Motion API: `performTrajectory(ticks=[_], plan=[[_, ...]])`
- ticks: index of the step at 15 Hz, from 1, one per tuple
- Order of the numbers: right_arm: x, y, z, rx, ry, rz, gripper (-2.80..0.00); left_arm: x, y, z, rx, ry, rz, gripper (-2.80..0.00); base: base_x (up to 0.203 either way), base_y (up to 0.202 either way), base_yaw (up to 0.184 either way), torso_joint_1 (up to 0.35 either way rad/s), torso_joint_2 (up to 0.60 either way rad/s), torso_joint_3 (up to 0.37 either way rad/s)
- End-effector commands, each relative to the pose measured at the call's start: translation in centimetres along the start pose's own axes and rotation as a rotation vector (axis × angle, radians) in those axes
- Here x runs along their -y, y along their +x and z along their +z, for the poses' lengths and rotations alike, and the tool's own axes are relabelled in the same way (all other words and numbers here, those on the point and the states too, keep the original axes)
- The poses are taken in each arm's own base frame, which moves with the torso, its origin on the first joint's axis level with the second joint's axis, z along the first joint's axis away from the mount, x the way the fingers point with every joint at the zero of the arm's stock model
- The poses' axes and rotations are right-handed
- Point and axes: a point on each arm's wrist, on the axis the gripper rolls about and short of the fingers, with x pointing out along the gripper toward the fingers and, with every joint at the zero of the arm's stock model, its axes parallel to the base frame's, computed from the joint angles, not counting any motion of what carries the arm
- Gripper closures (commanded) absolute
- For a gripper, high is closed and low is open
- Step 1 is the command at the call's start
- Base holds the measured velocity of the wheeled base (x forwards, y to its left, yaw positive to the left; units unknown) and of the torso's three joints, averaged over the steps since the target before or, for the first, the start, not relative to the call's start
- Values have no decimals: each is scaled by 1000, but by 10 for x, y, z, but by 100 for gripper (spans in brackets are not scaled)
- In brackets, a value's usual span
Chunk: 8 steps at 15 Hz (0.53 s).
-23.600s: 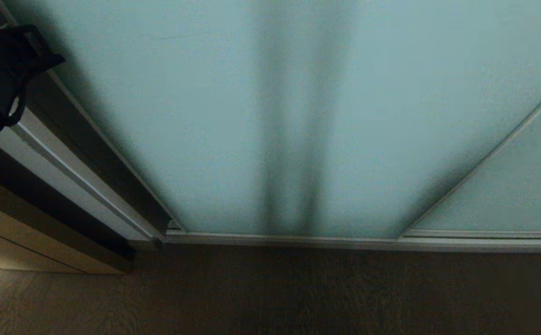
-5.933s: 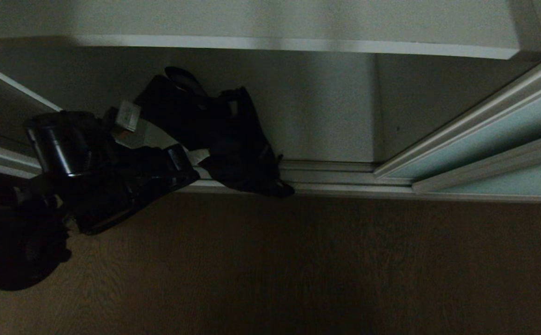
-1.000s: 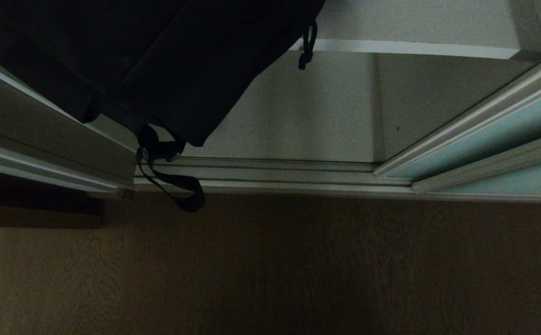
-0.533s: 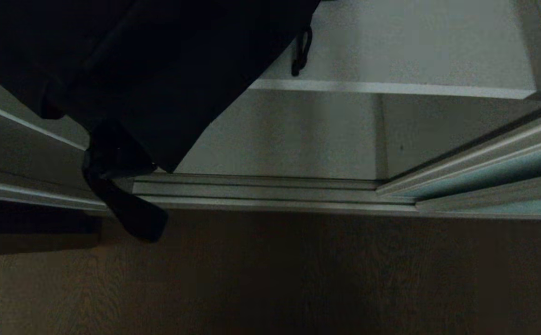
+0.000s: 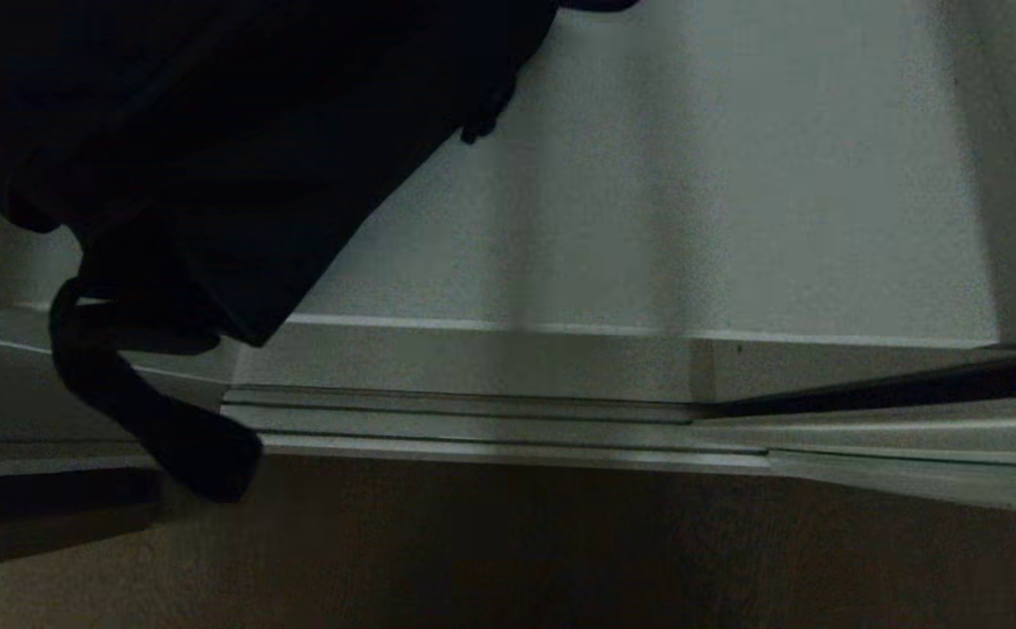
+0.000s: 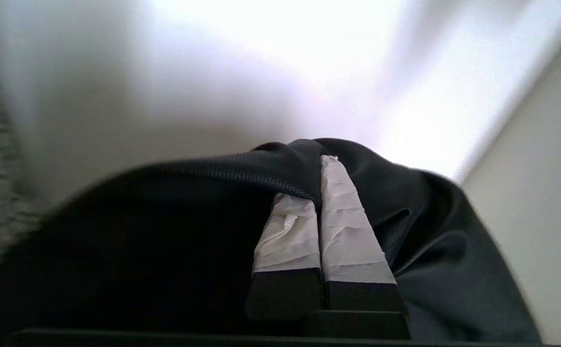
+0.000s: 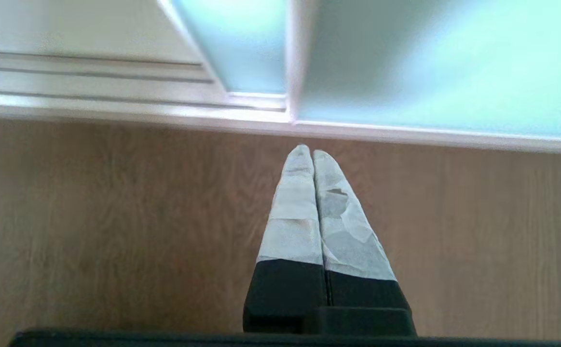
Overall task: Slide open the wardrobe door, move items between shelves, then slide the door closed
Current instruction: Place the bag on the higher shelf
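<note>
Wood-grain floor (image 5: 560,559) fills the head view's lower part, with the ribbed silver floor track (image 5: 490,424) and a white-grey shelf (image 5: 647,218) beyond it. From 10 o'clock hangs the bulky black bag (image 5: 237,148), its broad strap (image 5: 158,419) drooping past the track toward 8 o'clock.

Left wrist view: the left gripper (image 6: 320,193) is pinched tight on the bag's fabric.

Right wrist view: the right gripper (image 7: 307,156) is closed, empty, above the floor, the sliding wardrobe door (image 7: 434,62) at 1 o'clock.
</note>
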Motion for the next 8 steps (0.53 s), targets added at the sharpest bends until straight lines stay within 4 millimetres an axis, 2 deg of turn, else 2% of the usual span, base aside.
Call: performTrajectory(ticks=[1, 8], plan=[[0, 0, 0, 1, -1, 0, 0, 1, 2, -9, -12, -8, 10, 0, 18, -36, -7, 2, 3, 11], [0, 0, 0, 0, -1, -1, 0, 1, 8, -26, -11, -20, 34, 0, 0, 0, 0, 0, 0, 0]])
